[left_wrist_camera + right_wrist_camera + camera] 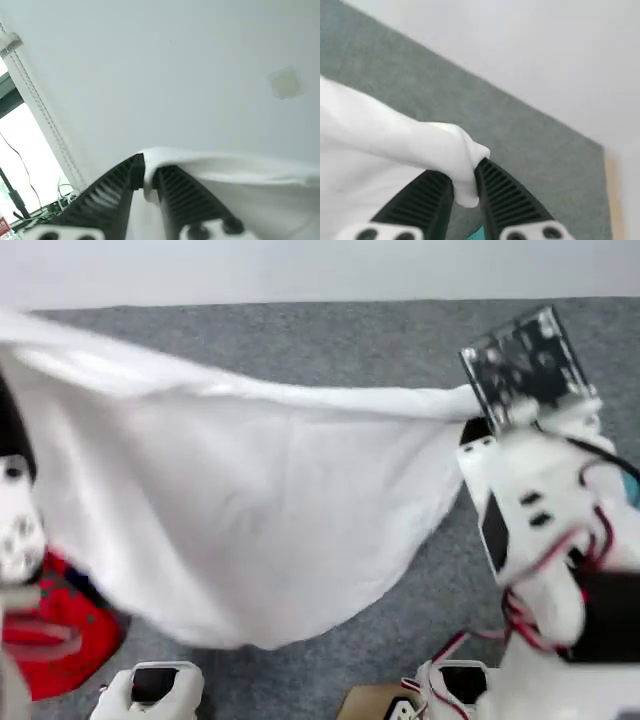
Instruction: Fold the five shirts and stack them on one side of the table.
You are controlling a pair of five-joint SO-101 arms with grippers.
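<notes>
White shirt [250, 510] hangs stretched wide in midair.

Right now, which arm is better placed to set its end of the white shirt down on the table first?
Probably right: the right gripper pinches the shirt over the grey table; the left gripper, also holding it, faces the wall.

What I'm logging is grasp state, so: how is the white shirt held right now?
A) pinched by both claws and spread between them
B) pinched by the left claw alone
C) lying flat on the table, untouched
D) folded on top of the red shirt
A: the left claw and the right claw each pinch an edge of the white shirt, which hangs spread between them above the table.
</notes>
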